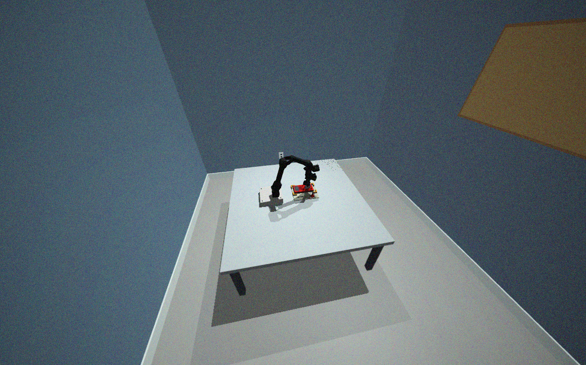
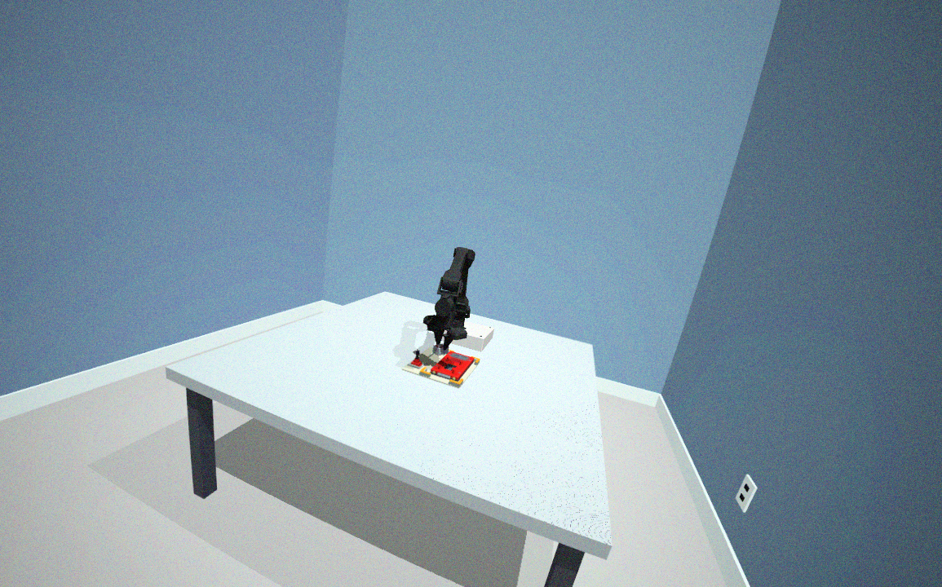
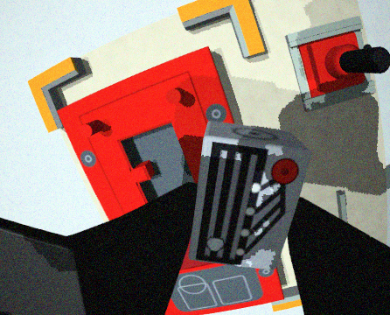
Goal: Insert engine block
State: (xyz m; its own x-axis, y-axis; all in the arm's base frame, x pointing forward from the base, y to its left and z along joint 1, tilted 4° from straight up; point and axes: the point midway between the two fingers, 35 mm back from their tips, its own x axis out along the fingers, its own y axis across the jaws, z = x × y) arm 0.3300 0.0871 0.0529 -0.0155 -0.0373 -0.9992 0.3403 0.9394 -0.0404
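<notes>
One engine block (image 2: 439, 350) (image 3: 247, 197), grey with a red round cap, is pinched between the fingers of the gripper (image 1: 306, 185) (image 2: 442, 346) (image 3: 243, 201), above the board (image 2: 461, 387) (image 3: 265, 72) and beside the opening (image 3: 160, 150) in the red car body (image 1: 296, 187) (image 2: 452, 366) (image 3: 138, 105). The rib (image 3: 142, 171) projects into that opening.

Handling: the block is probably stiff and light; its smooth faces may slip or rotate under an off-centre load. Grip the two opposite side walls, keeping the underside free for insertion. A lever (image 2: 416, 356) (image 3: 365, 59) stands on the board; maintain clearance.

Visibility: the fingers cover part of the car body in the wrist view. The block's slot cannot be identified, nor its underside seen. In the top view the block is too small to assess.
</notes>
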